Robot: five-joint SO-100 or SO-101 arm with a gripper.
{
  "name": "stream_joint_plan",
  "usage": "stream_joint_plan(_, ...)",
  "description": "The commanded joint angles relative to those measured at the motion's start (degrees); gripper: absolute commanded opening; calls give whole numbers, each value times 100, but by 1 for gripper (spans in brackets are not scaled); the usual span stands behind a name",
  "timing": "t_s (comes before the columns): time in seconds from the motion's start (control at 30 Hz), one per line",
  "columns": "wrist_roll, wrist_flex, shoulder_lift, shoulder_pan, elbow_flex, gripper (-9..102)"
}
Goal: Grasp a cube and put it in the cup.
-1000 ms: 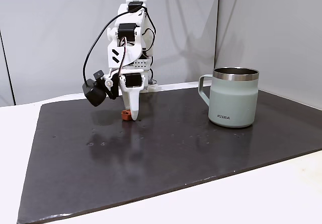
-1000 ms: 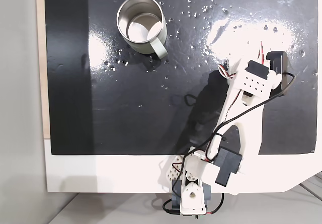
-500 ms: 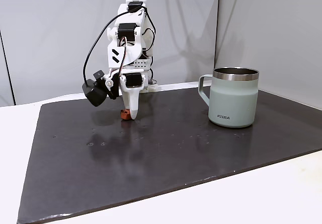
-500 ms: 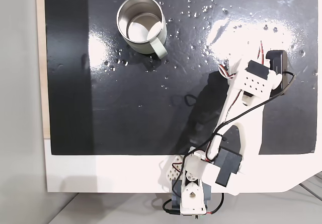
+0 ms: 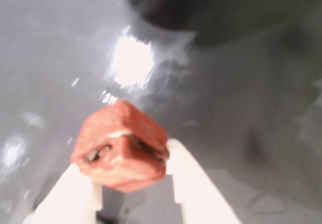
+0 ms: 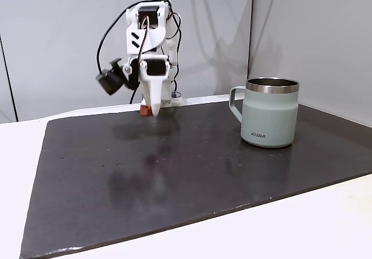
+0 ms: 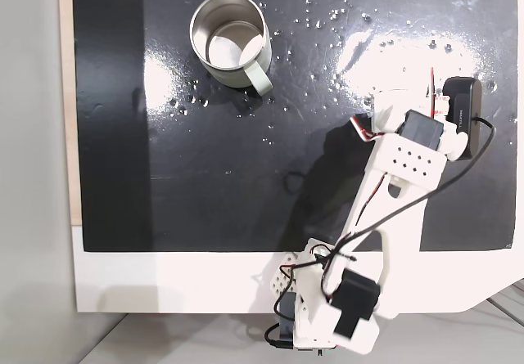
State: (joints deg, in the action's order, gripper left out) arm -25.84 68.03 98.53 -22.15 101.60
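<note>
A pale wall (image 6: 58,38) stands behind a white counter (image 6: 17,171) that carries a glossy dark mat (image 6: 192,166), whose surface throws back bright glare in the wrist view and in the fixed view from above. My end effector (image 6: 150,109) hangs tip-down above the mat's far part in the fixed side view, its two white fingers (image 5: 198,189) closed on the cube (image 5: 121,146). In the wrist view the cube, reddish-brown and rough-faced, sits pinched between the fingers near their tips, with the mat blurred beyond it. In the fixed side view the cube (image 6: 143,110) shows as a small orange-brown spot at the fingertip, clear of the mat. A black camera module (image 6: 108,81) rides just beside my wrist, to its left in the side view. The cup (image 6: 268,112), sage green with a steel rim, stands upright on the mat well apart from my end effector, to its right in the side view, handle turned toward me. In the fixed view from above, the cup (image 7: 230,41) stands open-mouthed toward the upper left of my arm (image 7: 401,184).
</note>
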Motion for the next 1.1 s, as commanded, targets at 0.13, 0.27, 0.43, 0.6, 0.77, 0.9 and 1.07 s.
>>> stream_joint_plan(0.13,220,809,1503,439,-642,5)
stream_joint_plan(0.27,237,1222,1890,650,-958,5)
stream_joint_plan(0.43,237,1459,1960,721,-1213,5)
stream_joint_plan(0.6,343,1529,1731,809,-1547,5)
stream_joint_plan(0.77,826,2039,896,1125,-2716,5)
stream_joint_plan(0.9,1283,2355,202,1512,-3595,4)
stream_joint_plan(1.07,1819,2751,-589,2013,-4623,4)
